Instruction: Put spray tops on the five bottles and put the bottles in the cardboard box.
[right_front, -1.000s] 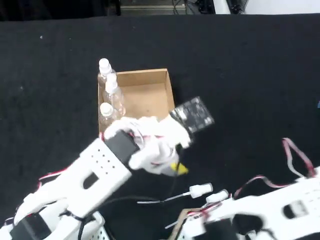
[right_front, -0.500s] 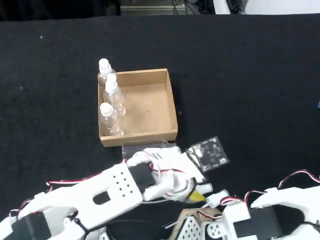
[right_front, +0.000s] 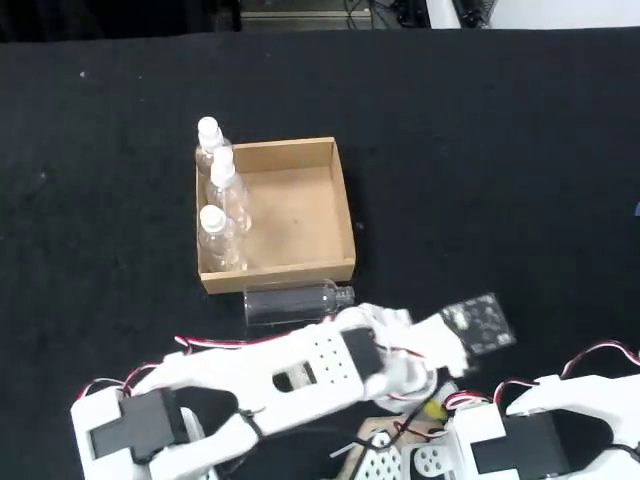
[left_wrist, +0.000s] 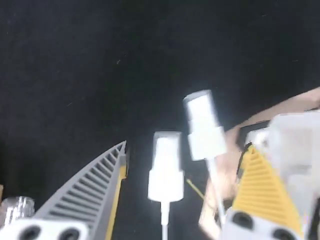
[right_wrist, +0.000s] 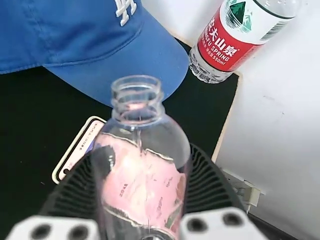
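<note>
The cardboard box holds three capped bottles along one wall. A clear bottle without a top lies on the table just in front of the box. My left gripper is down near the table's front edge. In the left wrist view it stands open over two white spray tops that lie between its fingers. My right gripper is shut on an upright clear bottle whose neck has no top.
The right arm sits at the front right corner, close beside the left arm's wrist. Behind the held bottle are a blue cap, a red-labelled water bottle and a white surface.
The left arm swung away from the box to the front edge, over the spray tops. The uncapped bottle now lies uncovered before the box. The right arm pulled back.
</note>
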